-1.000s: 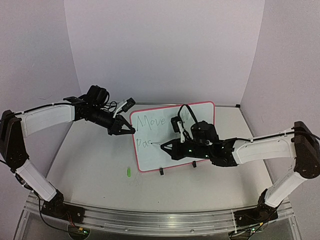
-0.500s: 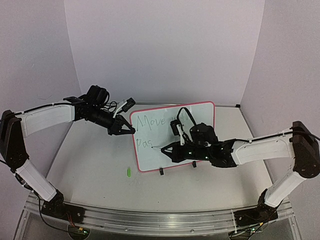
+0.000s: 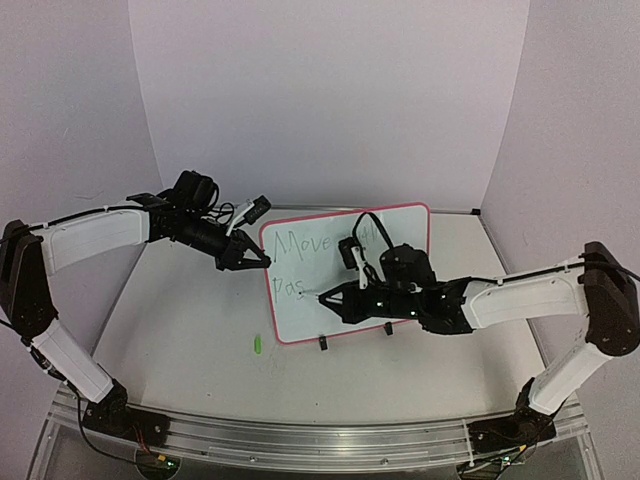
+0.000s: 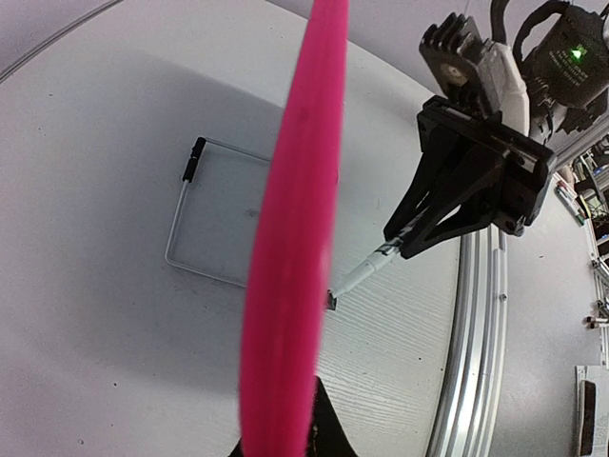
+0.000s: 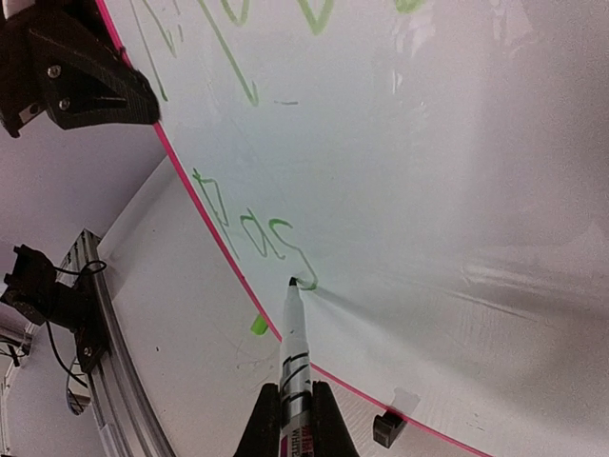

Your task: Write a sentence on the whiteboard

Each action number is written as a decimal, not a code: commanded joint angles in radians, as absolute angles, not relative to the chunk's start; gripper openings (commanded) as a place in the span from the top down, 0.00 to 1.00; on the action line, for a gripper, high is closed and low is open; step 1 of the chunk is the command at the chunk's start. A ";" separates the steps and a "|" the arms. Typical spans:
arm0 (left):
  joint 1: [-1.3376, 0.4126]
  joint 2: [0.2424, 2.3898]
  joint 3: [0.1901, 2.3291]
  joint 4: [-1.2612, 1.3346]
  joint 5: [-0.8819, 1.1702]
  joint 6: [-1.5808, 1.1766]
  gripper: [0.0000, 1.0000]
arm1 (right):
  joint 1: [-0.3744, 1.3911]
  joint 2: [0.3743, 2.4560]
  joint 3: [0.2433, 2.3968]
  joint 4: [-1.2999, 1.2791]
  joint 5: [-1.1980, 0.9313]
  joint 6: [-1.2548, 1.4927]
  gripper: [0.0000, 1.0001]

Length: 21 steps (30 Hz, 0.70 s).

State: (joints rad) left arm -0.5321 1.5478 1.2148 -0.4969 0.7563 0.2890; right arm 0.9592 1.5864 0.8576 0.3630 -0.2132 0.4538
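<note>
The whiteboard (image 3: 300,318) with a pink-red frame stands upright at the table's middle. The sentence (image 3: 305,245) is green writing: "Move" plus more on the top line, and "Pas" (image 3: 288,287) below it. My left gripper (image 3: 262,260) is shut on the board's left frame edge (image 4: 295,238). My right gripper (image 3: 345,297) is shut on a white marker (image 5: 293,352). The marker's tip touches the board at the end of "Pas" (image 5: 257,228). In the left wrist view the marker (image 4: 366,271) meets the board from the front.
A small green marker cap (image 3: 257,344) lies on the table before the board's lower left corner and shows in the right wrist view (image 5: 258,325). Black clip feet (image 3: 323,344) and a wire stand (image 4: 205,209) hold the board. A metal rail (image 3: 300,440) runs along the near edge.
My right gripper and the marker tip have shifted slightly along the second line, ending the "s". The left arm and the board have not moved.
</note>
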 commanded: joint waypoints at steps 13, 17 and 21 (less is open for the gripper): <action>-0.538 1.562 1.208 -0.509 0.692 0.319 1.00 | 0.947 1.518 0.838 0.425 -0.122 0.482 1.00; -0.538 1.561 1.207 -0.509 0.692 0.318 1.00 | 0.942 1.528 0.843 0.422 -0.119 0.485 1.00; -0.538 1.556 1.207 -0.508 0.692 0.320 1.00 | 0.940 1.531 0.846 0.422 -0.111 0.486 1.00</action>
State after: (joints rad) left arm -0.5323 1.5478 1.2148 -0.4969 0.7566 0.2889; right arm 0.9465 1.5211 0.8242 0.4024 -0.1390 0.4764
